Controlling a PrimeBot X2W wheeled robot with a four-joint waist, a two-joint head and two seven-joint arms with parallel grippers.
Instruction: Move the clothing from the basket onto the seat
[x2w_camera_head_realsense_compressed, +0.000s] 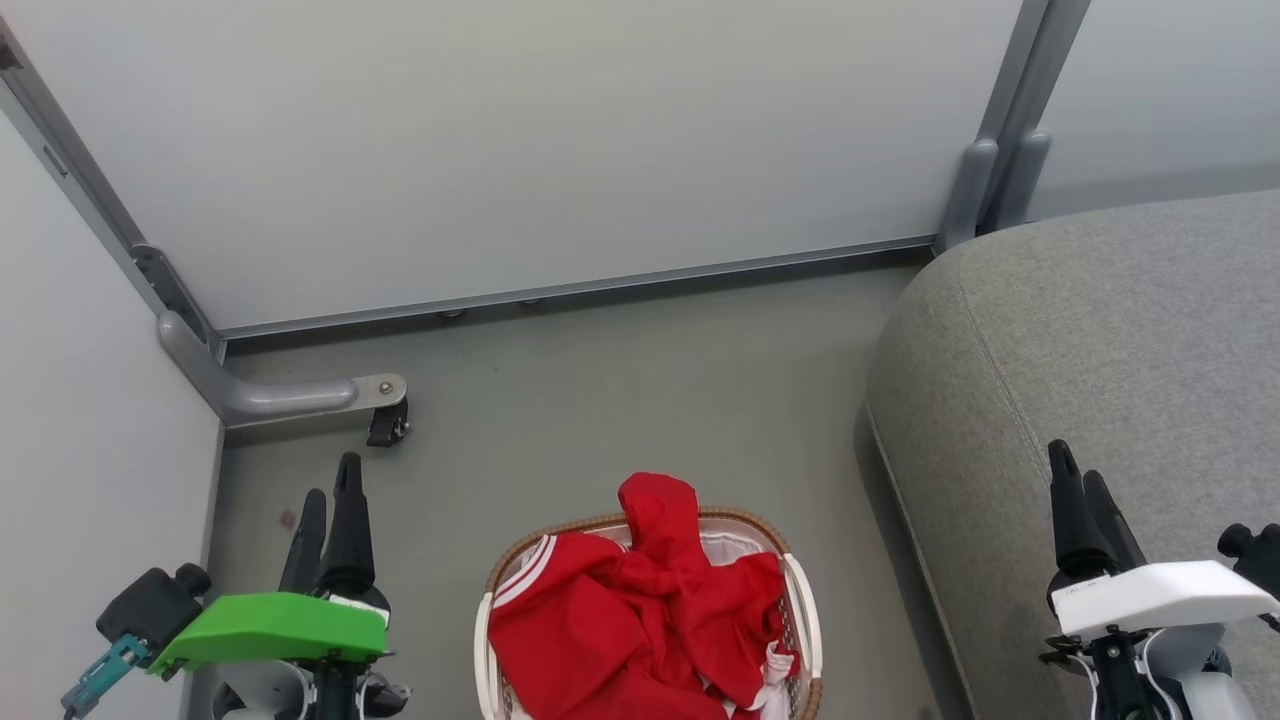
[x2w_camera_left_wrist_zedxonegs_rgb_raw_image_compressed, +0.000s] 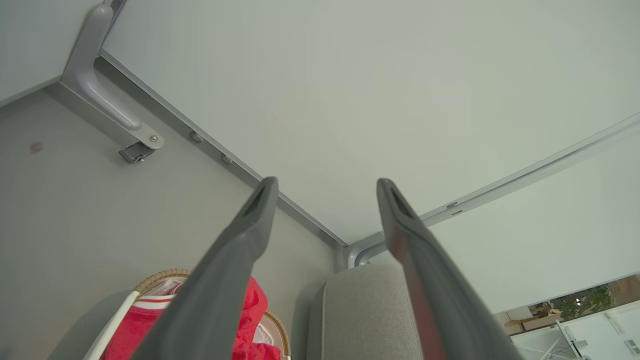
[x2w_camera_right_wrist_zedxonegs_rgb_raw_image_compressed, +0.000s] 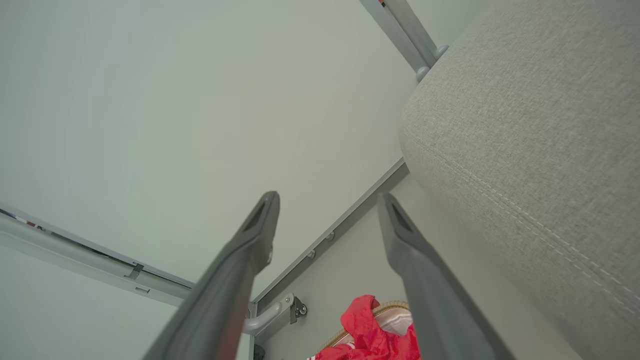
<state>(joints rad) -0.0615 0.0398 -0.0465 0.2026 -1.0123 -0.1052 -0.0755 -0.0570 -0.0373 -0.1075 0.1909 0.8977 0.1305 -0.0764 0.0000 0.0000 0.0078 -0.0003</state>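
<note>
The red clothing (x2w_camera_head_realsense_compressed: 640, 610) lies heaped in the basket (x2w_camera_head_realsense_compressed: 806, 600) on the floor (x2w_camera_head_realsense_compressed: 600, 400), with the seat (x2w_camera_head_realsense_compressed: 1100, 350) just right of the basket, while the left tool (x2w_camera_head_realsense_compressed: 332, 480), left of the basket, and the right tool (x2w_camera_head_realsense_compressed: 1076, 465), well to the basket's right, each hold their fingers apart.

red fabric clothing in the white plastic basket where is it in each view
Head view: bright red soft fabric clothing, bottom centre.
Left wrist view: clothing, bottom left.
Right wrist view: clothing, bottom centre.
Shared landmark: large light grey woven-fabric sofa, right of it in every view.
</note>
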